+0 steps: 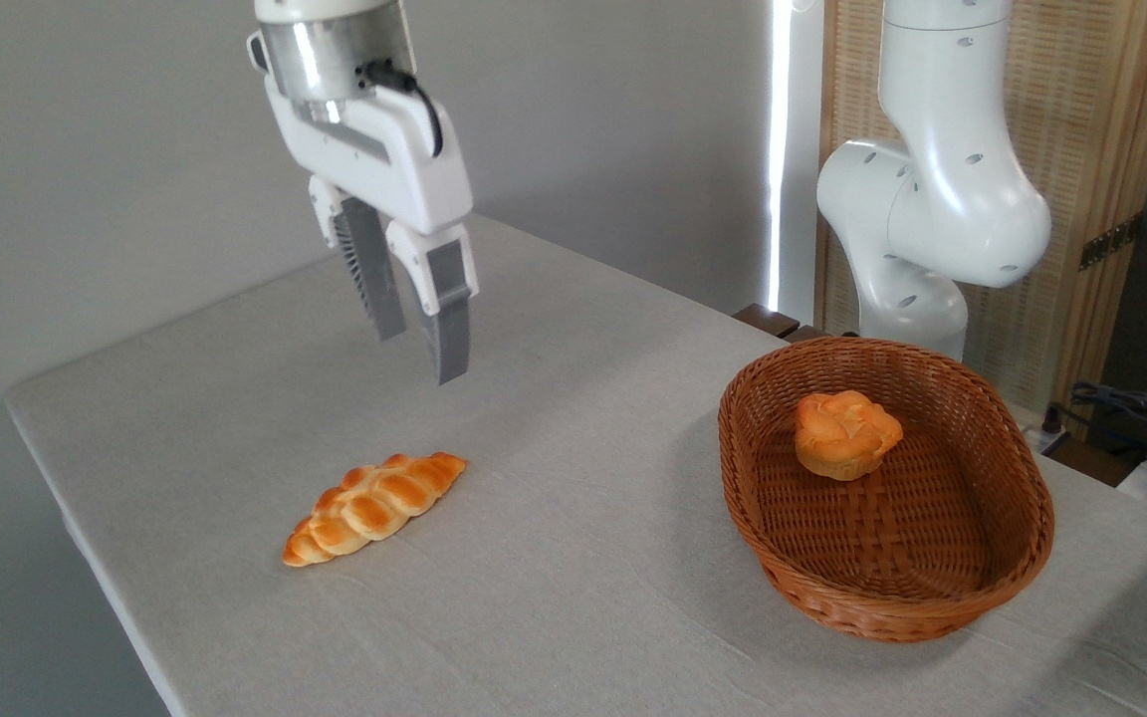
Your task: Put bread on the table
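Camera view shows the bread (373, 506) lying flat on the table (573, 329), on the bare grey cloth near the front left edge and well apart from the basket (883, 486). The gripper (421, 357) hangs above it, a little to the right, with the two fingers parted and nothing between them. I judge the placing is done, so the good way now is a straight lift away, without swinging low over the loaf. The cloth is plain and a little wrinkled. A small round bun (846, 433) sits inside the basket. Behind are a grey wall, a bright window strip and a wooden screen (1091, 149)
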